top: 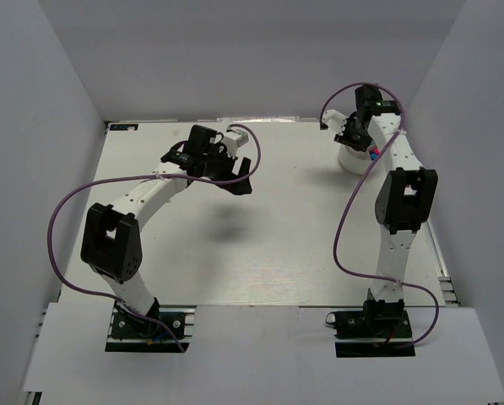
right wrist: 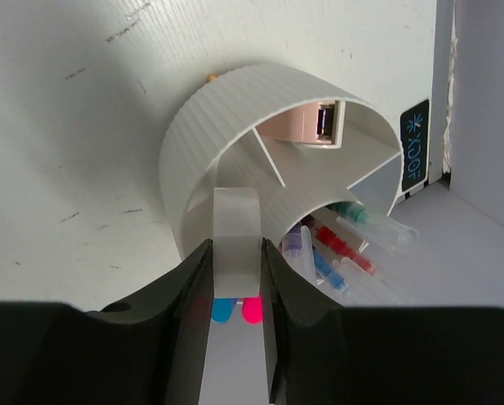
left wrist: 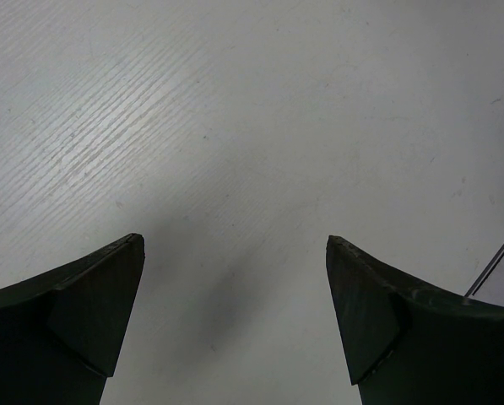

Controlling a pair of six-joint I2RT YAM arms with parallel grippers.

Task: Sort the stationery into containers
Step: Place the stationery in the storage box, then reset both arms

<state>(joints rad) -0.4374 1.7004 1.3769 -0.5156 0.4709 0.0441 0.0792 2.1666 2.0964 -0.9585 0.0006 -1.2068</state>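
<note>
The right pincer, clamped on the tape ring, should release squarely above a divided dish compartment (the left pincer gapes empty).

Two arms at the counter, left arm and right arm; one divided white dish; one tape ring; two marker caps, blue cap, pink cap.

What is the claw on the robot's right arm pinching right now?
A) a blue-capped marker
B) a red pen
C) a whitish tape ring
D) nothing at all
C: in the right wrist view, the right gripper has its two fingers pressed against the sides of a whitish tape ring, held just in front of the white divided dish.
</note>
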